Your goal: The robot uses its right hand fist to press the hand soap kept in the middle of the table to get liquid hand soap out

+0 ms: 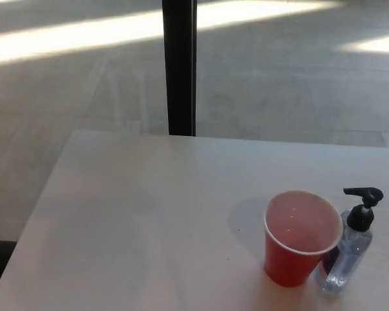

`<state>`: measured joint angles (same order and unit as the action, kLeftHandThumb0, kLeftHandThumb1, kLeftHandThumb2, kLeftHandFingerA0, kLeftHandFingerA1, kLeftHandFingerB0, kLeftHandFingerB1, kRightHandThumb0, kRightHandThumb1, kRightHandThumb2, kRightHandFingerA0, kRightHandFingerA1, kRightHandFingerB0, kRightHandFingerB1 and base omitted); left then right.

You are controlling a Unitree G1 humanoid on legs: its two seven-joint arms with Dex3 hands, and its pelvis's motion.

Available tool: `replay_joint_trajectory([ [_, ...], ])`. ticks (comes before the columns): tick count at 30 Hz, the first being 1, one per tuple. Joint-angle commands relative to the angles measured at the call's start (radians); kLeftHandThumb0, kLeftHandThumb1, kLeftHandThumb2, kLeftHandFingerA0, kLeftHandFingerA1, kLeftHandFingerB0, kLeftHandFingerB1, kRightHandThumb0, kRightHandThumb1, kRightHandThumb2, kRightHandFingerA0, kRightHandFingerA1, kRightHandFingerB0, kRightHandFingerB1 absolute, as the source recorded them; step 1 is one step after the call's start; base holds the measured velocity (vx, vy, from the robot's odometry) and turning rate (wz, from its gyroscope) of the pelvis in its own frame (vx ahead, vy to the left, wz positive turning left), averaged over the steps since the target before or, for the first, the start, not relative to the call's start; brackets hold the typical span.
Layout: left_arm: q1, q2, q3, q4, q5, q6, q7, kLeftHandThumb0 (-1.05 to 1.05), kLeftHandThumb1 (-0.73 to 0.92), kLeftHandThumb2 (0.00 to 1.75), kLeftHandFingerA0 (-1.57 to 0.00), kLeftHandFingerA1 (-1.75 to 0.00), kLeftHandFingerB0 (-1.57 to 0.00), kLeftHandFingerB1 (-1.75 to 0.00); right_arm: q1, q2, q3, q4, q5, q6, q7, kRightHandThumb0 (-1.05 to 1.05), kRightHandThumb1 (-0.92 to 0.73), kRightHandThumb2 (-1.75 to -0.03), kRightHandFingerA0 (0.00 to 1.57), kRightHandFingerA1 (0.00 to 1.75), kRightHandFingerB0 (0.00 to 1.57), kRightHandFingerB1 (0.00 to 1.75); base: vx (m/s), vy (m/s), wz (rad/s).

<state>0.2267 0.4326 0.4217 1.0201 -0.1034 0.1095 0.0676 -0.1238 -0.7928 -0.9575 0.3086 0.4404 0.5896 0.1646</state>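
A clear hand soap bottle (345, 256) with a black pump head (362, 206) stands upright near the table's front right, its spout pointing left. Right beside it, on its left, stands a red plastic cup (299, 238), upright, pale inside; I cannot tell whether anything is in it. The two look as if they touch or nearly touch. Neither of my hands shows in the head view.
The white table (136, 214) fills the lower part of the view, its far edge running across the middle. Beyond it stands a black post (179, 65) on a grey floor with bright sun stripes.
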Motion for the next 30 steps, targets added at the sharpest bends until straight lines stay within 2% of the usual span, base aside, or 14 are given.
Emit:
replay_joint_trajectory([
  [1,-0.013,0.027,0.007,0.028,-0.01,0.001,0.006,-0.17,0.34,0.85,-0.81,-0.96,-0.57,-0.78,0.255,0.025,-0.192,0.473,-0.042,-0.405,-0.077,-0.72,-0.63,-0.96,0.21,0.66,0.16,0.48,0.0,0.0,0.0],
  [5,-0.017,0.031,0.003,0.047,-0.006,-0.013,0.001,-0.16,0.34,0.87,-0.79,-0.93,-0.51,-0.75,0.269,0.086,-0.181,0.54,-0.014,-0.433,-0.083,-0.67,-0.63,-0.97,0.24,0.65,0.15,0.47,0.0,0.0,0.0],
  [6,-0.018,0.031,0.004,0.042,-0.007,-0.009,0.001,-0.17,0.36,0.81,-0.77,-0.96,-0.56,-0.77,0.261,0.093,-0.166,0.571,-0.018,-0.436,-0.104,-0.64,-0.8,-0.64,0.24,0.64,0.21,0.37,0.0,0.0,0.0],
  [8,-0.02,0.03,0.004,0.033,-0.008,-0.001,0.005,-0.16,0.38,0.79,-0.76,-0.95,-0.57,-0.78,0.251,0.11,-0.161,0.609,-0.002,-0.44,-0.105,-0.63,-0.8,-0.62,0.21,0.62,0.19,0.37,0.0,0.0,0.0],
  [10,-0.016,0.027,0.001,0.019,-0.004,0.006,0.014,-0.17,0.35,0.83,-0.8,-0.95,-0.57,-0.78,0.234,0.127,-0.152,0.648,0.009,-0.431,-0.127,-0.63,-0.63,-0.93,0.21,0.61,0.12,0.48,0.0,0.0,0.0],
  [12,-0.013,0.028,0.003,0.017,-0.007,0.002,0.004,-0.18,0.37,0.8,-0.8,-1.0,-0.58,-0.8,0.205,0.155,-0.123,0.711,-0.005,-0.447,-0.19,-0.59,-0.79,-0.63,0.33,0.7,0.25,0.43,0.0,0.0,0.0],
  [16,-0.008,0.026,-0.003,0.023,0.0,-0.001,0.007,-0.19,0.36,0.79,-0.78,-0.95,-0.54,-0.75,0.213,0.201,-0.093,0.724,-0.014,-0.462,-0.205,-0.57,-0.82,-0.64,0.26,0.62,0.22,0.42,0.0,0.0,0.0],
  [18,0.006,0.023,0.006,0.005,-0.012,-0.009,-0.005,-0.18,0.35,0.83,-0.77,-0.97,-0.53,-0.77,0.203,0.234,-0.118,0.747,0.024,-0.444,-0.226,-0.6,-0.63,-0.91,0.19,0.61,0.13,0.5,0.0,0.0,0.0],
  [19,0.005,0.023,0.003,0.005,-0.009,-0.006,-0.003,-0.18,0.35,0.83,-0.77,-0.97,-0.57,-0.79,0.206,0.247,-0.11,0.769,0.024,-0.44,-0.222,-0.52,-0.81,-0.64,0.24,0.67,0.24,0.51,0.0,0.0,0.0],
  [21,-0.006,0.023,0.004,0.011,-0.01,0.003,0.003,-0.17,0.34,0.86,-0.77,-0.93,-0.52,-0.75,0.219,0.267,-0.062,0.797,-0.009,-0.442,-0.209,-0.54,-0.61,-0.99,0.34,0.7,0.21,0.55,0.0,0.0,0.0],
  [22,-0.011,0.022,0.01,0.017,-0.016,0.0,0.005,-0.16,0.37,0.8,-0.76,-0.97,-0.55,-0.78,0.223,0.281,-0.034,0.799,-0.026,-0.419,-0.217,-0.52,-0.81,-0.64,0.34,0.75,0.35,0.55,0.0,0.0,0.0],
  [25,-0.013,0.022,0.012,0.029,-0.015,-0.017,0.004,-0.19,0.36,0.81,-0.82,-1.01,-0.62,-0.82,0.216,0.285,0.004,0.809,-0.028,-0.406,-0.243,-0.54,-0.78,-0.63,0.6,1.07,0.4,0.56,0.0,0.0,0.0],
  [29,-0.013,0.026,0.005,0.038,-0.006,-0.026,0.004,-0.18,0.34,0.86,-0.84,-0.97,-0.6,-0.8,0.221,0.3,0.028,0.817,-0.006,-0.443,-0.232,-0.51,-0.77,-0.63,0.62,0.95,0.48,0.59,0.0,0.0,0.0],
  [30,-0.02,0.032,0.005,0.048,-0.006,-0.019,0.005,-0.18,0.34,0.85,-0.83,-0.96,-0.58,-0.77,0.215,0.296,0.049,0.845,-0.019,-0.464,-0.231,-0.46,-0.58,-1.03,0.71,0.9,0.41,0.64,0.0,0.0,0.0],
])
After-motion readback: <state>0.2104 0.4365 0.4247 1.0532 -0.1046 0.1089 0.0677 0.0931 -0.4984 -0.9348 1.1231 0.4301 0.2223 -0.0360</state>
